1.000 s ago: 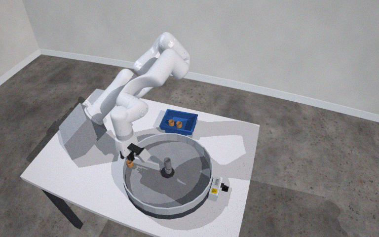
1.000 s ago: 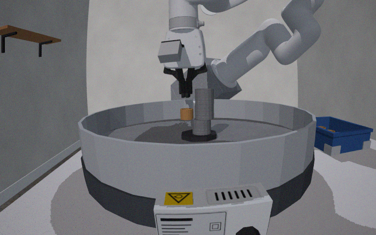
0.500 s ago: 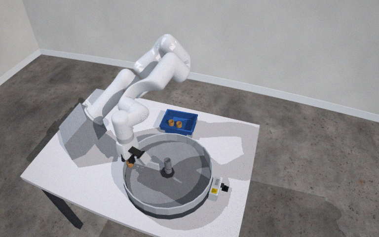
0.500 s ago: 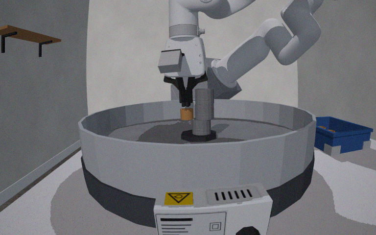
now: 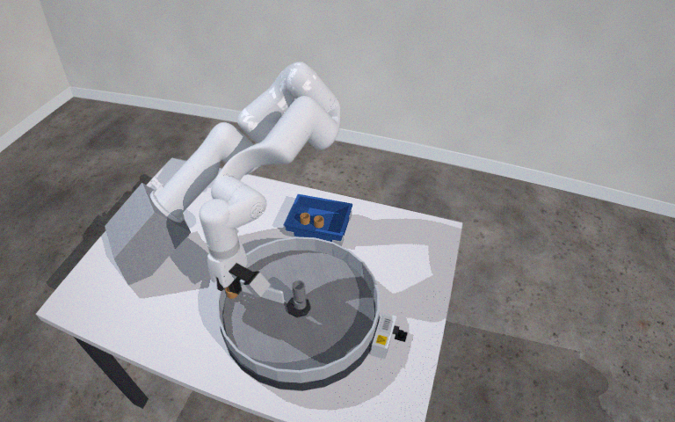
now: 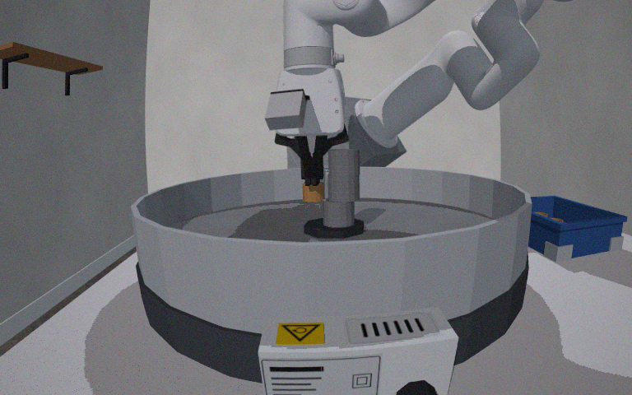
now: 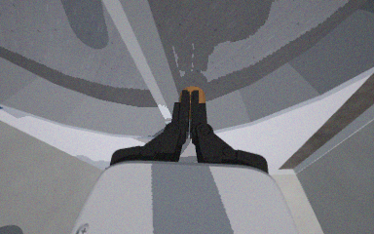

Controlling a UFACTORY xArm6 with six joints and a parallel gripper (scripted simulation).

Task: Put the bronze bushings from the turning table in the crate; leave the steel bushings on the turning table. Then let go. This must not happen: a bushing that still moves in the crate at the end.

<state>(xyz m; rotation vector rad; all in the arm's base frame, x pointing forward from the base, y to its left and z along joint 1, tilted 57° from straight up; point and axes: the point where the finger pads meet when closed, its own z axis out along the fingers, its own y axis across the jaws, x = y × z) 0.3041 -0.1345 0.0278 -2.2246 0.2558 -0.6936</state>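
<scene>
One bronze bushing (image 5: 232, 294) (image 6: 313, 192) (image 7: 202, 96) stands on the turning table (image 5: 308, 374) (image 6: 326, 274) (image 7: 34, 29), close to the wall on the robot's side. My gripper (image 5: 230, 288) (image 6: 312, 183) (image 7: 190, 100) is shut with nothing between its fingers. Its tips are right at the bushing's top and partly hide it; whether they touch it or reach into its hole I cannot tell. Two bronze bushings (image 5: 304, 218) (image 5: 318, 221) lie in the blue crate (image 5: 325, 202) (image 6: 575, 242). I see no steel bushing.
A grey post (image 5: 298, 291) (image 6: 343, 174) stands at the turning table's centre. A pale bar (image 5: 271, 293) (image 7: 138, 60) runs close beside the bushing. The turning table's raised wall surrounds the gripper's place. A white control box (image 5: 381, 336) (image 6: 359, 349) sits outside the wall.
</scene>
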